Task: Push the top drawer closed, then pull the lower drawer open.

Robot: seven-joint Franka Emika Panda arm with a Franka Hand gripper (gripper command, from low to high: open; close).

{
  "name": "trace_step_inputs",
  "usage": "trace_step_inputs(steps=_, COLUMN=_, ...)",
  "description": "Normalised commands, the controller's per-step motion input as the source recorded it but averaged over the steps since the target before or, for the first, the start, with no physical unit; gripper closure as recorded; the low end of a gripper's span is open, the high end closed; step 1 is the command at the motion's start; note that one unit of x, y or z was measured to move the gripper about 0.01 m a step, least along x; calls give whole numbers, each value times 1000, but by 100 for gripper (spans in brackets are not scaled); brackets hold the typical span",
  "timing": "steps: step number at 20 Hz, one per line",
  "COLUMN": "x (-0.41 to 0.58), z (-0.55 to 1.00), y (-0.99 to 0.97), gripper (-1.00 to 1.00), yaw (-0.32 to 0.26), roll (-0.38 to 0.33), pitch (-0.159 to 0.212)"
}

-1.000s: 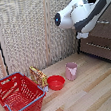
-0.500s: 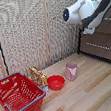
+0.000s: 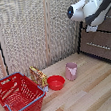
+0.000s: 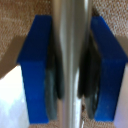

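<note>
In the wrist view my gripper (image 4: 72, 70) is shut on a slim silver bar handle (image 4: 72, 35), with a blue finger (image 4: 35, 65) on each side and dark pads pressed against the bar. In the exterior view my white arm (image 3: 87, 7) reaches to the dark brown cabinet at the right and hides the gripper itself. The arm sits at the height of the top drawer (image 3: 109, 26), so the held bar looks like that drawer's handle. Below it the lower drawer (image 3: 102, 49) stands shut, its silver handle (image 3: 97, 44) showing free.
On the wooden surface stand a red wire basket (image 3: 19, 94) at the exterior view's left, a yellow-orange carton (image 3: 38, 76), a red bowl (image 3: 56, 82) and a pink cup (image 3: 71, 70). A beige woven panel wall (image 3: 32, 29) runs behind them.
My arm has moved steadily toward the exterior view's right and slightly up, closer to the cabinet. The basket, bowl and cup have stayed put.
</note>
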Motion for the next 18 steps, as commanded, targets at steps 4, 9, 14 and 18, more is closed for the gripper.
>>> trace_step_inputs(steps=4, x=-16, z=0, y=245, gripper=-100, yaw=0, roll=0, pitch=-30)
trace_step_inputs(steps=9, x=0, z=-4, y=290, gripper=-100, yaw=0, roll=0, pitch=-17)
trace_step_inputs(steps=14, x=-28, z=-124, y=230, gripper=-100, yaw=0, roll=-6, pitch=-1)
trace_step_inputs(steps=18, x=-75, z=-496, y=43, gripper=-100, yaw=0, roll=0, pitch=-3)
